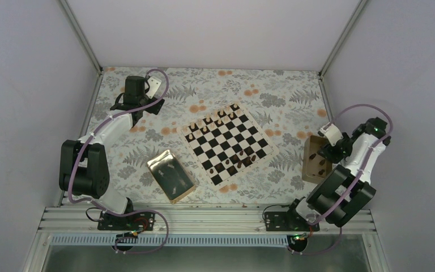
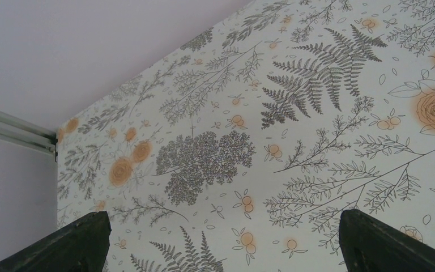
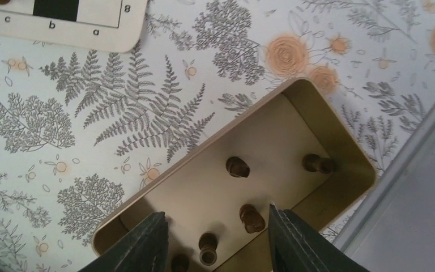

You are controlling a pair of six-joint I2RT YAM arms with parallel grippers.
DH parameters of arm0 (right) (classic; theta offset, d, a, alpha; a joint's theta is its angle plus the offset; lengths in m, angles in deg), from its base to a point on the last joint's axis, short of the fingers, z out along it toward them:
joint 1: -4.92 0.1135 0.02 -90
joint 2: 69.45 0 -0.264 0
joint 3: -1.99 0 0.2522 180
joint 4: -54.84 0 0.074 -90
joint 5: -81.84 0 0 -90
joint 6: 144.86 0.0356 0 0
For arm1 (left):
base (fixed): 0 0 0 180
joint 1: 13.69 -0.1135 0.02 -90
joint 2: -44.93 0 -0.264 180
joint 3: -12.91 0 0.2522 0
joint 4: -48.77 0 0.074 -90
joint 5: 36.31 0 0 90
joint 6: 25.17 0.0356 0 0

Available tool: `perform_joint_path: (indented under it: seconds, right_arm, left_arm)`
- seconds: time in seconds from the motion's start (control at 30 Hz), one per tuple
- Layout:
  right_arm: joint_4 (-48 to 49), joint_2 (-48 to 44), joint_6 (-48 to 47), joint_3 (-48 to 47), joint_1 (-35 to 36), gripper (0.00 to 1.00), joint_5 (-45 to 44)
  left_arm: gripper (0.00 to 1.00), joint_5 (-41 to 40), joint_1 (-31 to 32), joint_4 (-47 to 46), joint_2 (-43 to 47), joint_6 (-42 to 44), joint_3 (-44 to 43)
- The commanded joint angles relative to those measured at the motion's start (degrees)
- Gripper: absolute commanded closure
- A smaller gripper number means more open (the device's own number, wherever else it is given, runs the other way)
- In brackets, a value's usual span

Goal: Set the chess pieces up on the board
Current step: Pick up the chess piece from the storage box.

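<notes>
The board [image 1: 225, 139] lies angled at mid-table; one corner [image 3: 99, 28] shows in the right wrist view. Tan chess pieces [image 1: 208, 120] stand along its far-left side and dark ones [image 1: 241, 158] near its near-right side. Several dark pieces [image 3: 251, 219] lie in the tan open box [image 3: 340, 136]. My right gripper [image 3: 215, 211] hangs open just above that box, with a fallen dark piece [image 3: 207, 247] below its fingers, untouched. My left gripper [image 2: 225, 218] is open over bare tablecloth at the far left [image 1: 136, 86], holding nothing.
A shiny gold tray [image 1: 150, 165] sits left of the board's near corner. The tan box [image 1: 308, 161] stands close to the right wall and its metal rail. Enclosure walls bound the table on three sides.
</notes>
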Motion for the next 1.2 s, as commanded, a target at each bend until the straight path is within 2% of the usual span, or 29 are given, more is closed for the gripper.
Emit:
perform_joint_path:
  seconds: [0.0, 0.33, 1.17]
  right_arm:
    - [0.9, -1.2, 5.4, 1.3, 4.4, 0.53, -8.0]
    - [7.4, 4.0, 13.8, 3.0, 11.1, 0.59, -17.6]
    - [14.2, 13.8, 18.8, 5.3, 15.4, 0.55, -20.9]
  left_arm:
    - [0.00, -0.7, 0.2, -1.3, -0.2, 0.4, -0.8]
    - [0.00, -1.7, 0.3, -1.2, -1.3, 0.9, -1.0]
    - [0.00, -2.0, 0.2, -1.6, -1.4, 0.7, -0.7]
